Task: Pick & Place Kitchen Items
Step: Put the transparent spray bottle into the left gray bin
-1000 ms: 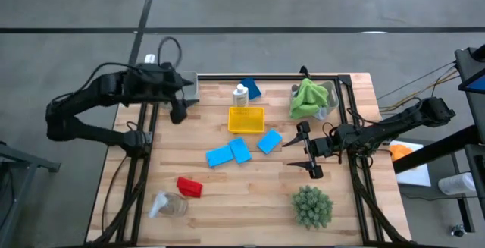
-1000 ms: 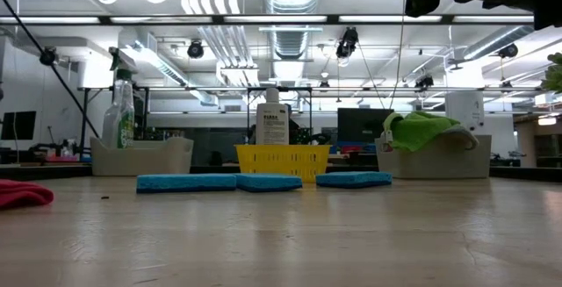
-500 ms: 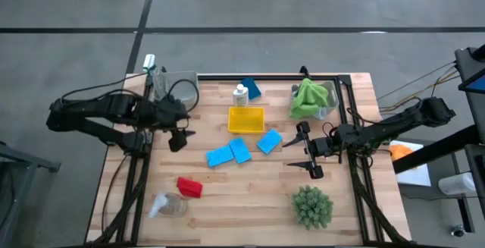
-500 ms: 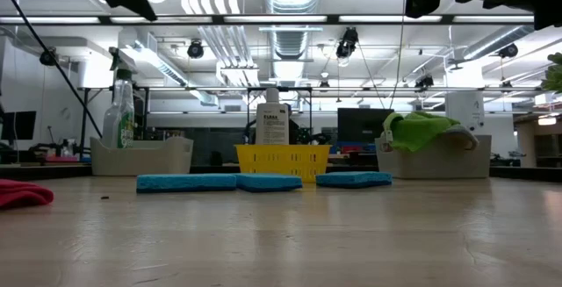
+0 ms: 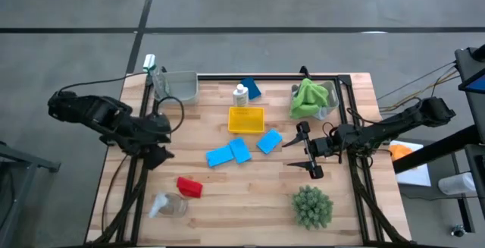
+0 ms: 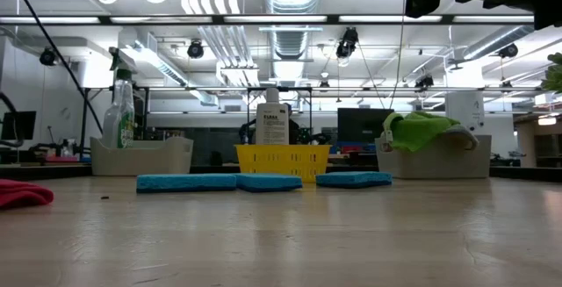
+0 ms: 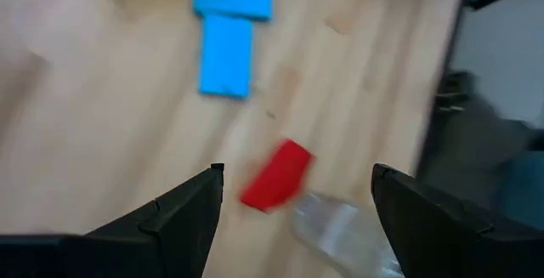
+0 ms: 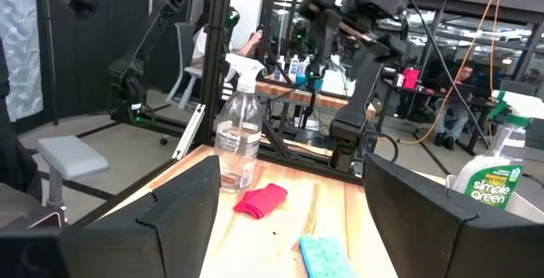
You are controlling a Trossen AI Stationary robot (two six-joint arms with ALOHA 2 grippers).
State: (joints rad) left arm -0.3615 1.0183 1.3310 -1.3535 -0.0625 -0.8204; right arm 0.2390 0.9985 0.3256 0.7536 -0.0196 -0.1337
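Overhead and wrist views: kitchen items scattered on a wooden slat table (image 5: 250, 187), both grippers empty
Three flat blue sponges: sponge 1 (image 5: 219, 155) and sponge 2 (image 5: 240, 150) touching at table centre, sponge 3 (image 5: 269, 141) just right of them, long axes running diagonally. Red cloth (image 5: 189, 186) lies crumpled at front left, long axis slanted; a clear spray bottle w/ white trigger (image 5: 167, 204) stands upright just beside it. Small white bottle (image 5: 241, 95) stands upright behind the yellow tray (image 5: 246, 119); green cloth (image 5: 309, 98) heaped in a bin at back right. Spiky green plant (image 5: 312, 206) at front right. Left gripper (image 7: 293, 195) over table's left edge, fingers apart, holding nothing. Right gripper (image 5: 306, 151) right of centre, fingers wide apart, nothing between them
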